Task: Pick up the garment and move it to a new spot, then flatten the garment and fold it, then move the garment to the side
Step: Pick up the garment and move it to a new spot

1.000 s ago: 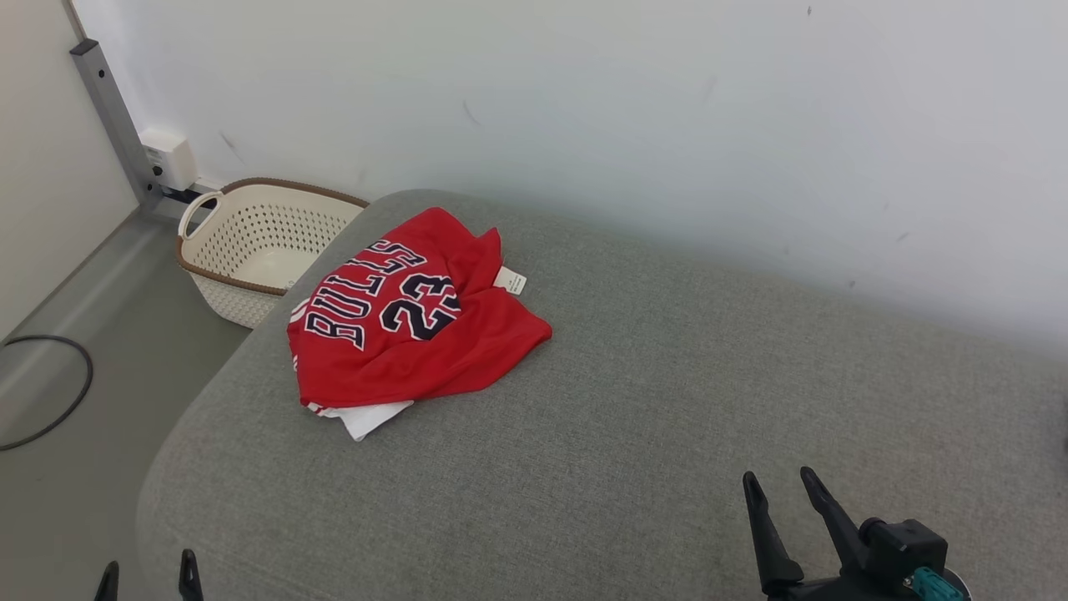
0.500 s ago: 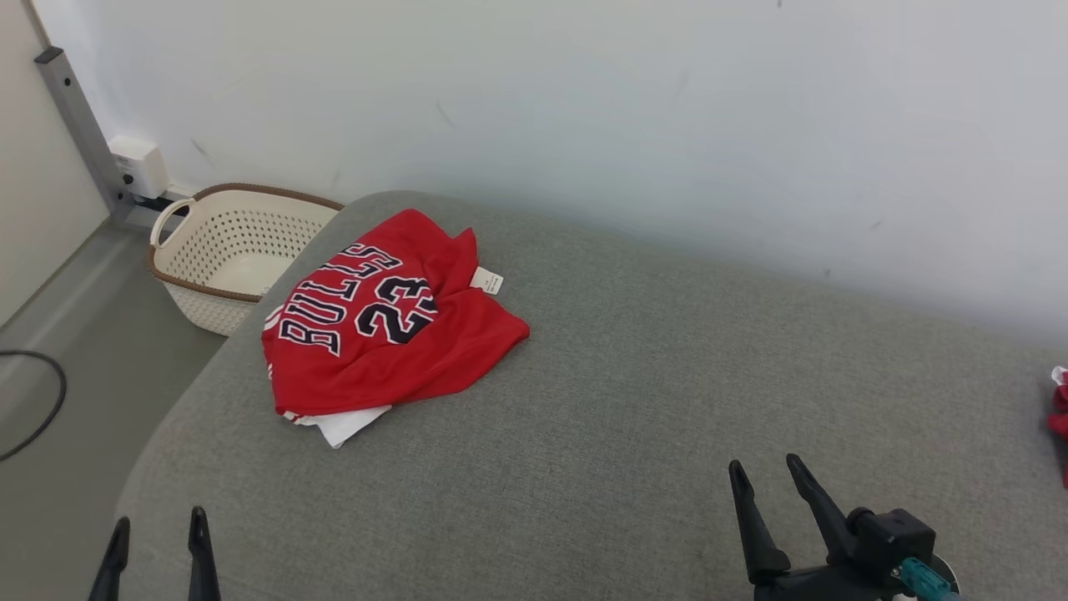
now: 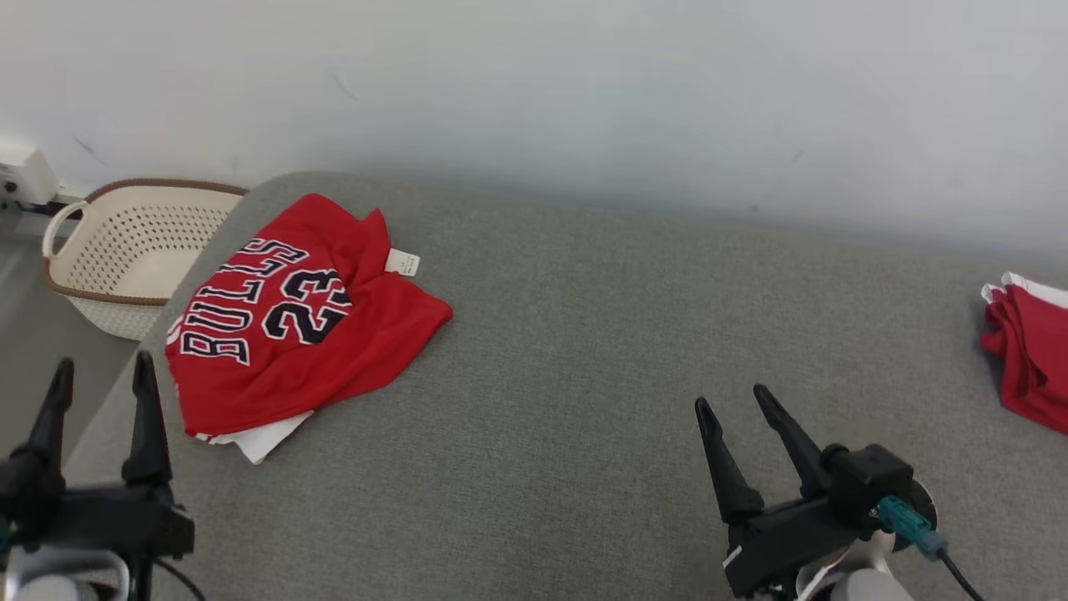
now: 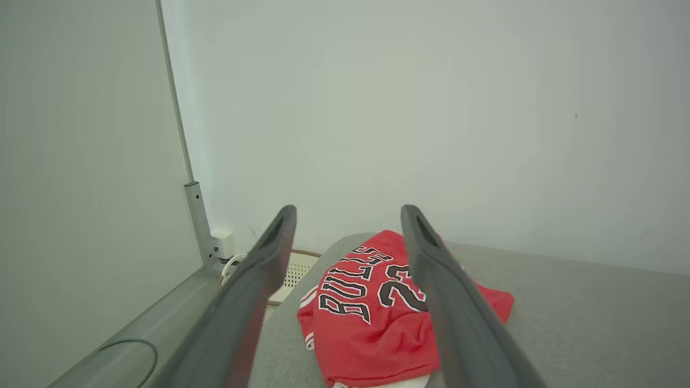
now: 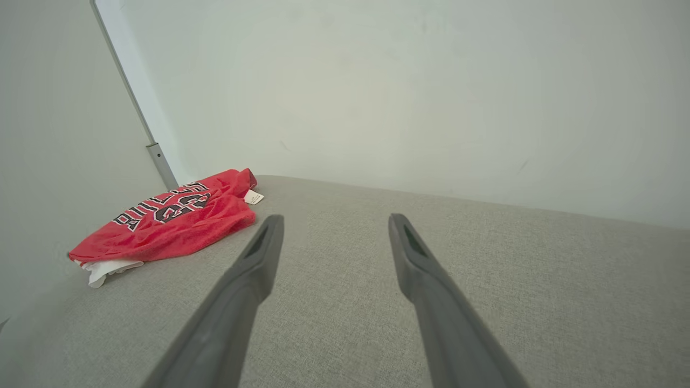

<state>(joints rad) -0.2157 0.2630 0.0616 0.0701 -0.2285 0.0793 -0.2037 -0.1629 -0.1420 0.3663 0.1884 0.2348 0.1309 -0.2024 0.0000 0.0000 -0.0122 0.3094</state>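
Red jersey (image 3: 300,325), lettered BULLS 23, lies crumpled at the far left corner of the grey cushion (image 3: 584,359). A white layer shows under its near edge, and a white tag (image 3: 403,262) sits at its far side.

Left gripper (image 3: 102,365): jaws apart, empty, near the jersey's near-left edge, not touching it.

Right gripper (image 3: 731,398): jaws apart, empty, over bare cushion, well apart from the jersey.

Cream basket (image 3: 125,250) stands on the floor beside the cushion's left corner. Second red garment (image 3: 1030,359) lies at the cushion's right edge.
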